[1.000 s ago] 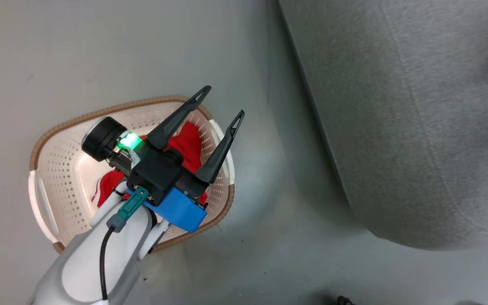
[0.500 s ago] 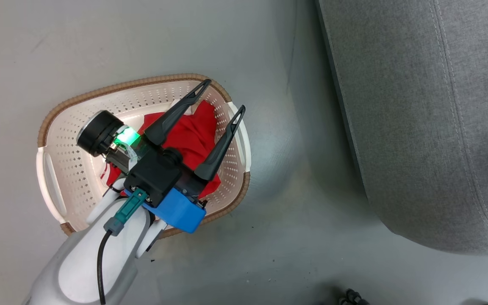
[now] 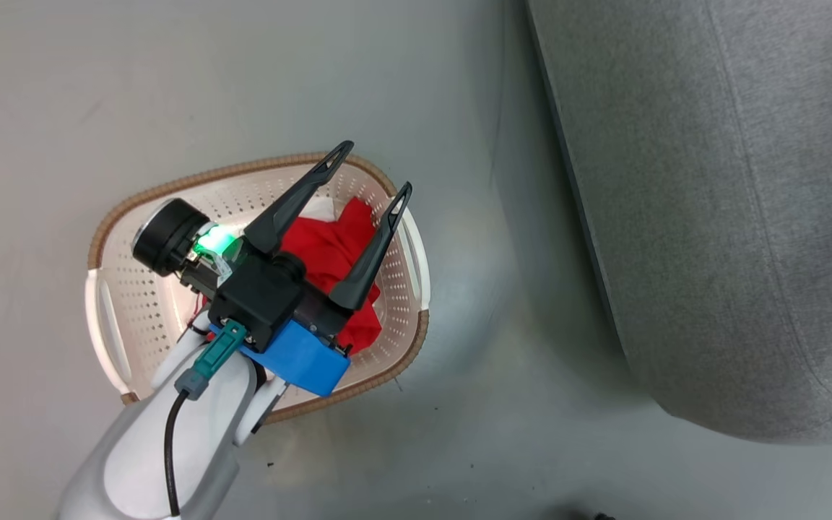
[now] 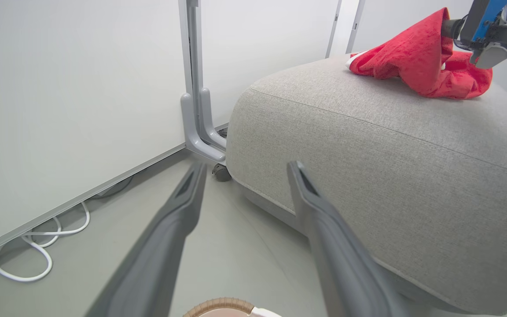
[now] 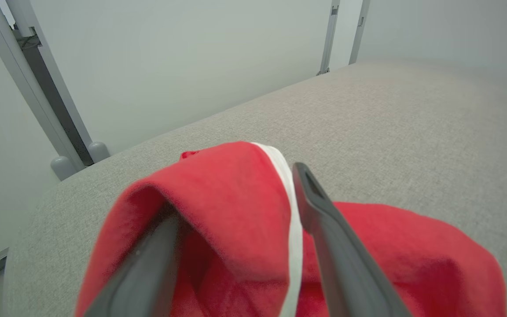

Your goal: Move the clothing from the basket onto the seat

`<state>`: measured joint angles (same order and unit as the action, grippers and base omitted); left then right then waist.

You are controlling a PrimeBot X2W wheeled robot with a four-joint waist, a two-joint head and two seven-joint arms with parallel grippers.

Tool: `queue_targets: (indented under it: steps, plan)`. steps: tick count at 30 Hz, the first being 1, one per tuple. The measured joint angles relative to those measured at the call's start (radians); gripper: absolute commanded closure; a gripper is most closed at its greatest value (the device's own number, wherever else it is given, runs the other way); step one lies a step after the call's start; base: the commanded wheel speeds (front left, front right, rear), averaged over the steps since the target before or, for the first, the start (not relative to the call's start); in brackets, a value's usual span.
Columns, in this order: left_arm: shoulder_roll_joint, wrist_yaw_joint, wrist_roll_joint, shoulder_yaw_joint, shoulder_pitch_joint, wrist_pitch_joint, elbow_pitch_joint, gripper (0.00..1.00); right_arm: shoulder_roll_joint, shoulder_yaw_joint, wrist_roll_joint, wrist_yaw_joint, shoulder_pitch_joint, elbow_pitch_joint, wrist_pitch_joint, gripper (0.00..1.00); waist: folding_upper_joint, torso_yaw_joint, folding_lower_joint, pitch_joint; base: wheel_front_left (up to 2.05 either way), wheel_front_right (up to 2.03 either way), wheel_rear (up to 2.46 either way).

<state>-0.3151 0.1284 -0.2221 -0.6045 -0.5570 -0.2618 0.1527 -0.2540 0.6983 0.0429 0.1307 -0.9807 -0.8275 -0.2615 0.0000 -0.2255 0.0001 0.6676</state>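
Note:
The cream basket (image 3: pixel 228 171) with a brown rim stands on the floor, and red clothing (image 3: pixel 329 249) lies bunched in its right half. My left gripper (image 3: pixel 373 170) hovers above it, open, nothing between its fingers; in the left wrist view the left gripper (image 4: pixel 247 167) points toward the grey seat (image 4: pixel 390 145). On the seat's top lies a second red garment (image 4: pixel 412 61) with white trim, with my right gripper (image 4: pixel 449 28) at it. In the right wrist view the right gripper (image 5: pixel 236 193) has its fingers spread, and this garment (image 5: pixel 227 211) drapes over the left finger and rests on the seat (image 5: pixel 390 123).
Grey floor (image 3: pixel 474 361) separates the basket from the seat (image 3: pixel 712 217). A white wall with a grey post foot (image 4: pixel 198 123) stands behind the seat's corner. A white cable (image 4: pixel 38 246) loops on the floor along the wall. A small castor (image 4: pixel 221 172) sits under the seat's corner.
The head view has barely changed, so the basket and the seat sit in about the same places in the picture. My left gripper stays open above the basket, and the red clothing inside lies as before.

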Motion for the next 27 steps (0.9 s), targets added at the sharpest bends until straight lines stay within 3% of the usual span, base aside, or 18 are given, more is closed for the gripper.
queue_targets:
  steps: [10,17,27]
  plan:
    - [0.068,0.0,-0.04,0.046,0.095,0.0,0.032,0.0,0.017,-0.13,-0.045,0.0,0.198,0.064,-0.001,0.0,0.0,0.015,-0.0001,-0.14,0.0,0.0,0.0]
    - [0.118,0.001,-0.059,0.129,0.208,0.0,0.051,0.0,0.08,-0.225,-0.065,0.0,0.351,0.145,-0.001,0.0,0.0,0.027,-0.0002,-0.281,0.0,0.0,0.0]
    - [0.177,0.001,-0.058,0.27,0.356,0.0,0.082,0.0,0.17,-0.379,0.003,0.0,0.581,0.341,0.021,0.0,0.0,0.047,-0.0003,-0.473,0.0,0.0,0.0]
